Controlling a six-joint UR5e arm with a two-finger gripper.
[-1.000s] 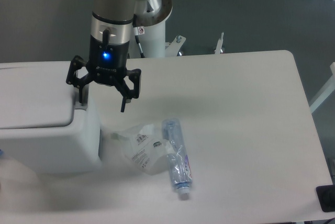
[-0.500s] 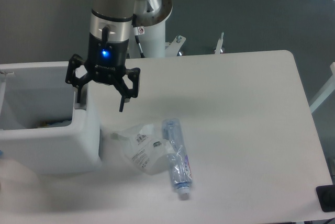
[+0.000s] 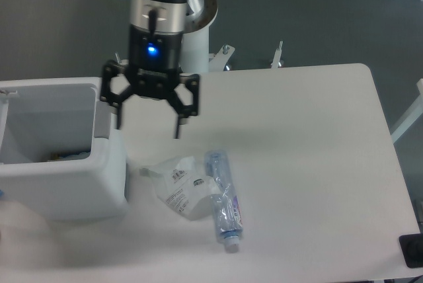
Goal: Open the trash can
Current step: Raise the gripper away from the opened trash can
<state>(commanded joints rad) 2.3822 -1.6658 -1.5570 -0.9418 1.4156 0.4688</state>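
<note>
the trash can [image 3: 59,170] sits at the table's [image 3: 304,164] left edge, its top open — bin left of and below the gripper [image 3: 149,124]. fingers spread apart, holding nothing, just beside its right wall.

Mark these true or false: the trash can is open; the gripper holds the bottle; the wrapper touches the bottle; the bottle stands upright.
1. The trash can is open. True: no lid covers it and its inside shows.
2. The gripper holds the bottle. False: its fingers are spread and empty, above the table.
3. The wrapper touches the bottle. True.
4. The bottle stands upright. False: it lies on its side.
</note>
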